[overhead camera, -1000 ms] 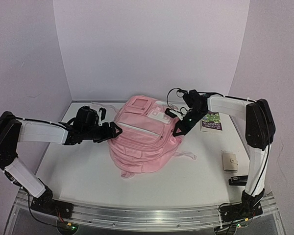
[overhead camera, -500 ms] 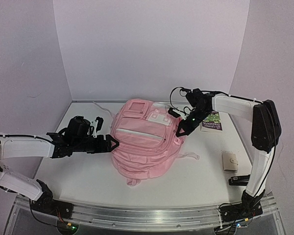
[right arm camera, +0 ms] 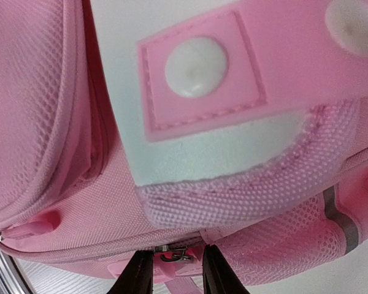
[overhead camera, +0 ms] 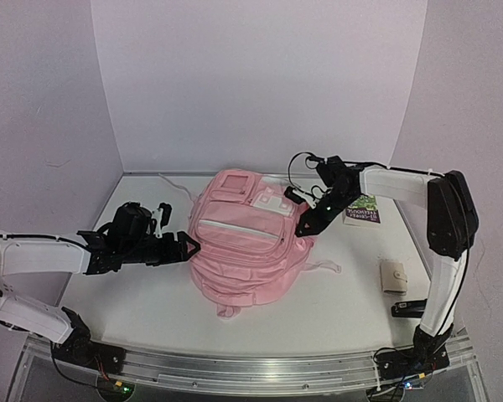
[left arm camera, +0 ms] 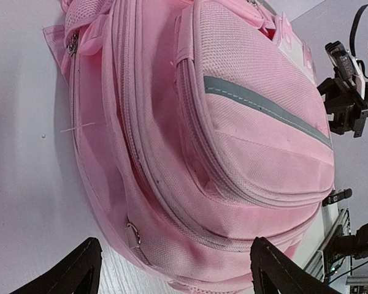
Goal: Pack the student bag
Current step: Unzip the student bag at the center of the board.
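Where the overhead view looks down, item one: student bag (overhead camera: 243, 243), soft pink fabric, lying on the table (overhead camera: 344, 293), long axis far-to-near, between my two claws. My left gripper (overhead camera: 184, 244) is just beside its left flank, apart; my right gripper (overhead camera: 303, 228) is at its right shoulder, the nearer one.

Left wrist: jaws wide, empty; padded pockets and a grey stripe (left arm camera: 264, 107) ahead.

Right wrist: fingers slightly parted astride a small metal zip pull (right arm camera: 172, 254), not visibly pinching; smooth white patch (right arm camera: 196, 147), woven mesh.

The left arm stretches low to the right, left gripper (overhead camera: 187, 244) spread wide; the right arm folds leftward, right gripper (overhead camera: 303, 228) slightly parted.
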Motion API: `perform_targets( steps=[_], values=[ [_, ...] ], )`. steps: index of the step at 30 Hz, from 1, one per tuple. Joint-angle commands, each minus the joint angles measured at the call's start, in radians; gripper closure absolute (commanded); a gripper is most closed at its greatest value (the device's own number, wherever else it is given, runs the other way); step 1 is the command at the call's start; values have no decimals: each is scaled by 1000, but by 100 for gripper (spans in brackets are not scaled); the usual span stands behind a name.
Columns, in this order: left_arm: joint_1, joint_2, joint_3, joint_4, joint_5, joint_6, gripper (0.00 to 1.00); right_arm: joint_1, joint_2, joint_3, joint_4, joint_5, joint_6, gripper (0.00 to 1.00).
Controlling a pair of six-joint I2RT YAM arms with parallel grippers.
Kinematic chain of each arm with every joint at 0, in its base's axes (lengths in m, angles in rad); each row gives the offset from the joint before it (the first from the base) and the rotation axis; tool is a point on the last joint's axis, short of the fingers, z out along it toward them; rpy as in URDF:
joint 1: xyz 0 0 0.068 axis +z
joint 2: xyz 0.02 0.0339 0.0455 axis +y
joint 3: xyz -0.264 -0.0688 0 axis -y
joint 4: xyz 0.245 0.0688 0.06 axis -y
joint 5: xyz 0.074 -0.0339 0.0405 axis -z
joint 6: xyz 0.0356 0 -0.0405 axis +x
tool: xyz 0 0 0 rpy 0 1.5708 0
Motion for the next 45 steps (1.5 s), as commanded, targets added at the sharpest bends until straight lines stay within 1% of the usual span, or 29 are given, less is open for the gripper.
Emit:
perform_targets(
  steps=[1, 5, 11, 12, 15, 17, 18, 21, 25, 27, 29, 31, 33, 36, 39, 41, 45],
  values=[
    [-2, -1, -15, 76, 37, -14, 16, 5, -30, -65, 109, 13, -28, 68],
    [-2, 15, -16, 93, 64, -15, 16, 6, -58, -122, 171, 29, -50, 67],
    [-20, 12, -45, 150, 87, -18, 16, 4, -32, -149, 220, 39, -73, 69],
    [-26, 3, -52, 162, 86, -21, 15, 4, -30, -149, 220, 35, -72, 72],
    [-47, -31, -72, 168, 70, -15, 11, 4, -44, -151, 219, 24, -64, 86],
    [-81, -57, -85, 174, 46, 2, 9, 4, -76, -151, 216, 19, -49, 97],
    [-103, -64, -89, 174, 29, 16, 8, 4, -95, -152, 213, 18, -41, 100],
    [-163, -57, -84, 166, -11, 69, 8, 4, -147, -152, 195, 14, -20, 100],
    [-262, -2, -45, 155, -72, 172, 7, 5, -176, -132, 127, -8, 4, 100],
    [-317, 52, 5, 108, -118, 247, 8, 7, -163, -108, 70, -13, 6, 100],
    [-370, 116, 91, 37, -211, 335, 8, 8, -140, -84, 26, -10, 9, 100],
    [-425, 179, 161, -20, -277, 439, 9, 9, -114, -67, 7, -5, 9, 100],
    [-465, 239, 231, -39, -325, 512, 10, 9, -94, -57, -1, -5, 10, 100],
    [-499, 321, 310, -47, -351, 596, 12, 9, -76, -42, -7, -19, 25, 100],
    [-539, 420, 404, -92, -414, 681, 13, 10, -72, -33, -25, -32, 26, 100],
    [-559, 470, 449, -95, -438, 723, 14, 12, -70, -30, -39, -28, 19, 100],
    [-564, 462, 442, -66, -463, 721, 15, 13, -69, -35, -61, -25, 5, 100]
  ],
)
